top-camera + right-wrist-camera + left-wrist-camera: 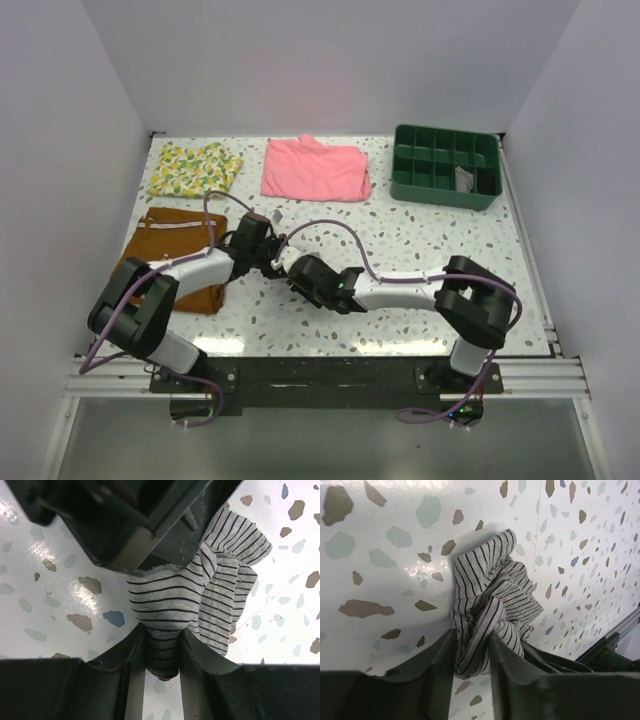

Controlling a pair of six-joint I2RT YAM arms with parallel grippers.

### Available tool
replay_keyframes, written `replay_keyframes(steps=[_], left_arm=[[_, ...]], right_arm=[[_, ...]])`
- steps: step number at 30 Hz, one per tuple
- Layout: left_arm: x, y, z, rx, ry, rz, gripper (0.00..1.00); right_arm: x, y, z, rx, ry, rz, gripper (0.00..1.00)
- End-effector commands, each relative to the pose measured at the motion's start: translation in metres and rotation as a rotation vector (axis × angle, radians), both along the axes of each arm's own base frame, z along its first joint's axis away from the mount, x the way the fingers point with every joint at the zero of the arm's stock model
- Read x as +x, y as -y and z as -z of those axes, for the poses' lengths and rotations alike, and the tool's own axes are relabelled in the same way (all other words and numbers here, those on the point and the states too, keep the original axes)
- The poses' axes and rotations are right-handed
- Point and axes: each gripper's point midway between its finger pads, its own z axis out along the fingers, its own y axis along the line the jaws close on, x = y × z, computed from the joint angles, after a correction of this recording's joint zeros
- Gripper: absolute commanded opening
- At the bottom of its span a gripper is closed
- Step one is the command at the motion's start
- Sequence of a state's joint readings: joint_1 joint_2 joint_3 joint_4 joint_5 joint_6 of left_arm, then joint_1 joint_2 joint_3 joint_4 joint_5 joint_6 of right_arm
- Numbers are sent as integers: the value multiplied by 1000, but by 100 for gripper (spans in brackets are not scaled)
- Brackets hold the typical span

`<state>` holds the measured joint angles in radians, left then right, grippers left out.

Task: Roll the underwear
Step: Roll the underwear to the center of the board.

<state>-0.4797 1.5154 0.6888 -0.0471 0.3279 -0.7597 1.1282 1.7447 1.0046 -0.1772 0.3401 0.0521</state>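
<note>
At the left of the overhead frame lie rust-brown shorts (pixel 172 255) under the left arm, with a lemon-print cloth (pixel 195 168) above them. In mid-frame the left gripper (pixel 472 647) and the right gripper (pixel 162 647) meet nose to nose over the terrazzo table (pixel 420 240). Between them is the underwear (pixel 487 592), bunched into a grey-and-white striped wad just at the table surface. The right gripper's jaws stand narrow, with fabric pinched in the gap; the left gripper's are opening, free of the fabric. Further right, a pink folded garment (pixel 315 168) and a green compartment tray (pixel 445 165) lie along the top.

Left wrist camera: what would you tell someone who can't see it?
Crumpled grey striped underwear lies at the left gripper's two dark, parting fingers, over a white speckled table.
</note>
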Motion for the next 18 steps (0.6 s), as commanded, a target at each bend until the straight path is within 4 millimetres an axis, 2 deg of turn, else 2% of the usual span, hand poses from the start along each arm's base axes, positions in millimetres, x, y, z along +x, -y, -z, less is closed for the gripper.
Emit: replay_keyframes(steps=[1, 3, 4, 6, 7, 9, 10, 11, 18], left_arm=[[13, -16, -18, 56, 89, -69, 53], [18, -22, -29, 63, 124, -99, 65], [19, -27, -31, 69, 125, -120, 73], [20, -33, -37, 68, 142, -150, 79], [21, -35, -40, 58, 149, -167, 82], [19, -37, -44, 48, 163, -178, 84], [18, -37, -45, 39, 164, -186, 86], [17, -38, -46, 34, 169, -188, 86], [6, -41, -34, 37, 148, -185, 87]], right_arm=[[-31, 18, 36, -15, -165, 21, 8], [-36, 15, 36, 46, -218, 27, 7], [-38, 13, 35, 67, -236, 28, 7], [-35, 11, 29, 138, -271, 52, 8], [-41, 5, 26, 184, -321, 34, 8], [-33, 5, 19, 273, -364, 66, 8], [-37, 1, 15, 316, -412, 48, 8], [-29, 5, 13, 353, -424, 70, 8], [-21, 10, 1, 514, -576, 88, 8]])
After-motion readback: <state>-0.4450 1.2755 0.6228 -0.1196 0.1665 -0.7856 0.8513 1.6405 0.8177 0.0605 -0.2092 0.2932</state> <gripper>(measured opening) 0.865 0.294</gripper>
